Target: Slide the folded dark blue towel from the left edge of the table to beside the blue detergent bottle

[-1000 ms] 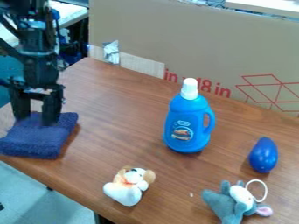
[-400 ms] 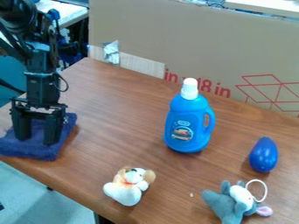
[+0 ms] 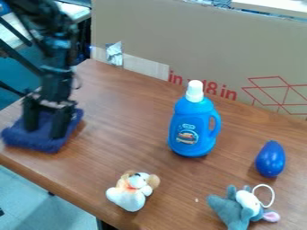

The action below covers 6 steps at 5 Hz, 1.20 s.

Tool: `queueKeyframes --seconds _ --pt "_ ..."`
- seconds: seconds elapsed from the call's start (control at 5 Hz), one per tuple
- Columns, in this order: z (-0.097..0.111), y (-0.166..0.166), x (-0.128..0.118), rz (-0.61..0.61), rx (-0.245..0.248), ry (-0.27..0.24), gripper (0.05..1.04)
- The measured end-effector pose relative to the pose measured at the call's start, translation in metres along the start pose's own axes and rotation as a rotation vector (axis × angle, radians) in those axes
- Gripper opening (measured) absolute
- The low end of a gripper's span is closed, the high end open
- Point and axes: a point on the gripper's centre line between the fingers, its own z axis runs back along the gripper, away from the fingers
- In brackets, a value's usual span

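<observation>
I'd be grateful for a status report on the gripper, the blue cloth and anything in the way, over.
Gripper open, down at blue cloth. Cloth on table, near its edge. Plush dog and blue bottle apart from both.

The table (image 3: 129,130) holds a bottle (image 3: 193,128), plush dog (image 3: 131,191), grey plush (image 3: 239,207) and blue ovoid (image 3: 270,159).

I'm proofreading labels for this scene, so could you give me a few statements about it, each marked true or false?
1. The gripper is at the blue cloth. True.
2. The blue bottle lies on its side. False: it stands upright.
3. The bottle has a white cap. True.
4. The white-and-tan plush toy touches the gray plush toy. False: they lie apart.
</observation>
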Motion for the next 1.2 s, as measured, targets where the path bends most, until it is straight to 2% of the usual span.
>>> queueKeyframes --seconds 0.2,0.4,0.6,0.8,1.0,1.2 --pt "0.023 -0.037 0.037 -0.108 0.061 -0.094 1.003" --pt "0.039 -0.064 0.065 -0.162 0.056 -0.205 1.003" --pt "0.050 -0.084 0.086 -0.201 0.025 -0.279 1.003" --pt "0.056 -0.095 0.095 -0.204 -0.026 -0.337 1.003" --pt "0.056 -0.087 0.095 -0.175 -0.054 -0.363 1.003" --pt "0.068 -0.076 0.069 -0.090 -0.049 -0.362 1.001"
